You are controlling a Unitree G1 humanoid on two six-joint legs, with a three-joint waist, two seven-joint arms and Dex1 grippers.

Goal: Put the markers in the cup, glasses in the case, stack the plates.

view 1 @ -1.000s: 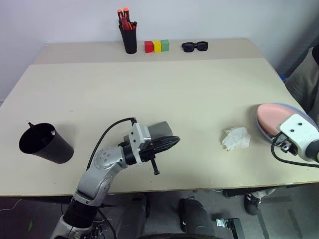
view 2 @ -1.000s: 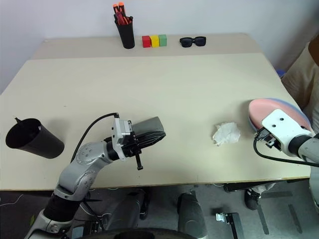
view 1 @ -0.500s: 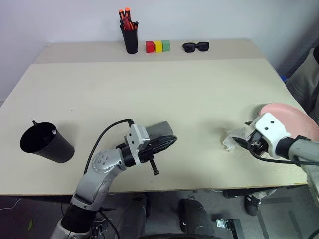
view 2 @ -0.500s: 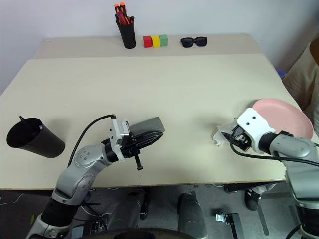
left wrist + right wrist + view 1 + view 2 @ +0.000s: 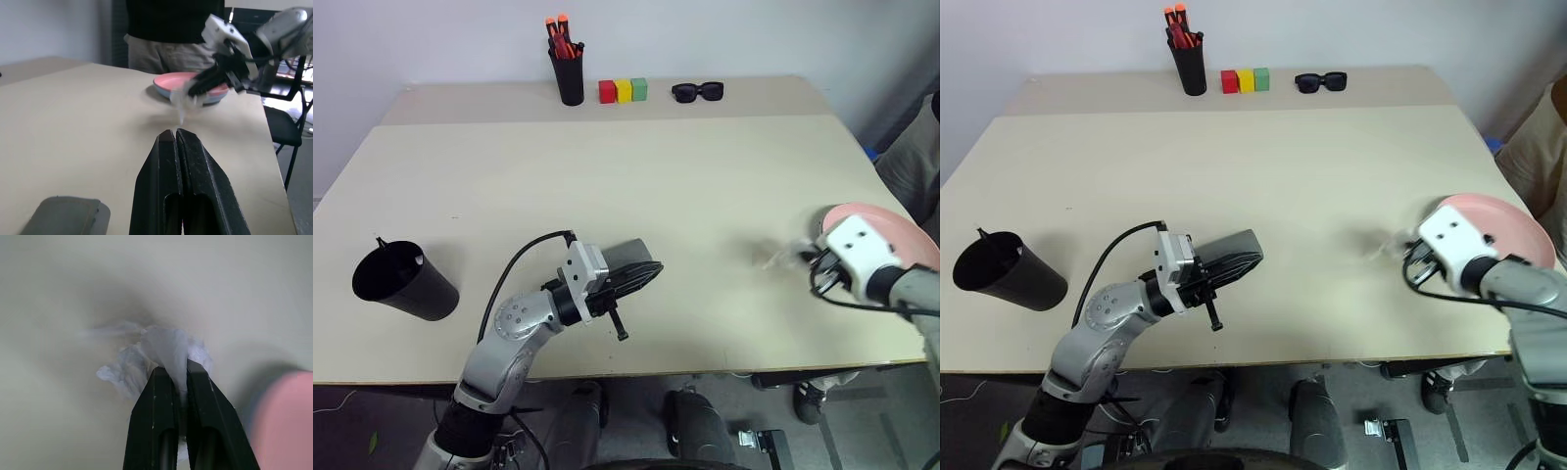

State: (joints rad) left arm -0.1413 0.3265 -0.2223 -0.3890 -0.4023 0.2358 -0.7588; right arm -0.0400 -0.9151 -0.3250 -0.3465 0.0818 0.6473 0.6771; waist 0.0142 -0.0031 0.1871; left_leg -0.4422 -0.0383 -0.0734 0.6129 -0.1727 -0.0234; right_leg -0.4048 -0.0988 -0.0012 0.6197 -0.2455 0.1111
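Crumpled white tissue (image 5: 164,352) sits pinched between the closed fingers of the right tool (image 5: 178,372) at the right edge of the left eye view, just left of the stacked plates (image 5: 901,223). Those plates lie at the far right of the table (image 5: 607,186), salmon pink one on top, with the light blue rim showing beneath it in the left wrist view. The tissue looks blurred in the head views, a pale smear (image 5: 783,257) beside the white wrist housing.

Lower centre of the left eye view holds the left tool (image 5: 641,279), its two black fingers pressed together with nothing between them; the left wrist view shows them meeting in a single seam. It points toward the right side of the frame, nearly level. The grey case (image 5: 628,257) lies right against it on the table, its long axis running left to right with a slight upward tilt toward the right; whether its lid is fully shut cannot be told.

At the lower left stands the black cup (image 5: 403,284), leaning with its wide mouth toward the upper left; a thin dark tip pokes above its rim, too small to identify.

Along the top edge sit a tall black holder (image 5: 568,73) of orange-capped pens, three small blocks (image 5: 623,91) in red, yellow and green, and chunky black sunglasses (image 5: 697,92).
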